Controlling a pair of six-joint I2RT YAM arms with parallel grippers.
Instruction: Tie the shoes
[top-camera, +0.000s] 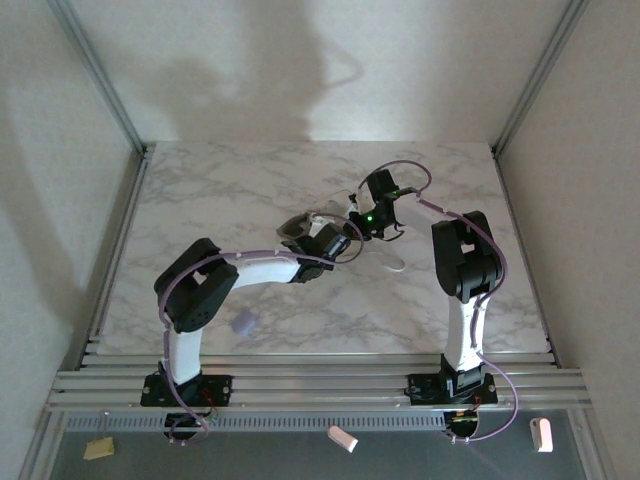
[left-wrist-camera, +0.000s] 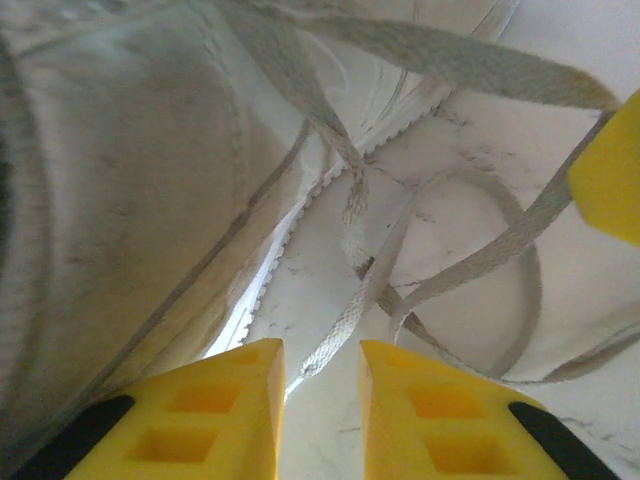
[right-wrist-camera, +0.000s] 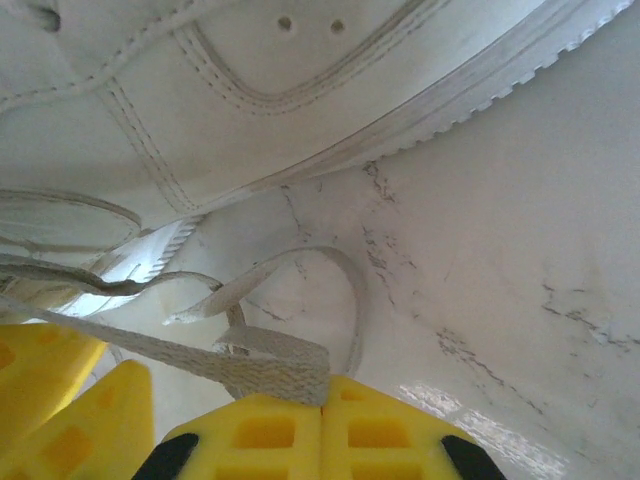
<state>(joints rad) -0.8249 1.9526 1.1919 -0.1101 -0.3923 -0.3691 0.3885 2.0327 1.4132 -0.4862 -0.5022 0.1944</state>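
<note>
**Q:** While no knot is yet formed, where is the sneaker (top-camera: 300, 225) found?

**A:** It is seen lying about the middle of the counter (top-camera: 200, 200), a little toward the far edge, with both arms placed close over it. Its laces are spread loose on the marble on the side toward the right edge.

**Q:** How are the fingers set?

**A:** The right fingers (right-wrist-camera: 270, 430) are pressed together on a lace strand (right-wrist-camera: 200, 355), which is drawn flat from their tips. The left fingers (left-wrist-camera: 230, 390) are held apart. A loose lace end (left-wrist-camera: 345, 320) is lying in the gap between them, apparently unpinched, just beside the sole.

**Q:** Which step is judged to be in hand?

**A:** Most likely the crossing of the two laces. One strand is held and the other is lined up but not gripped. A slack loop (left-wrist-camera: 480, 290) is left on the counter beyond.

**Q:** What is called for next?

**A:** The left fingers would need to be closed on the loose lace end, near its tip, before anything is pulled. The held strand must be kept from slipping, and the sneaker from being dragged.
</note>
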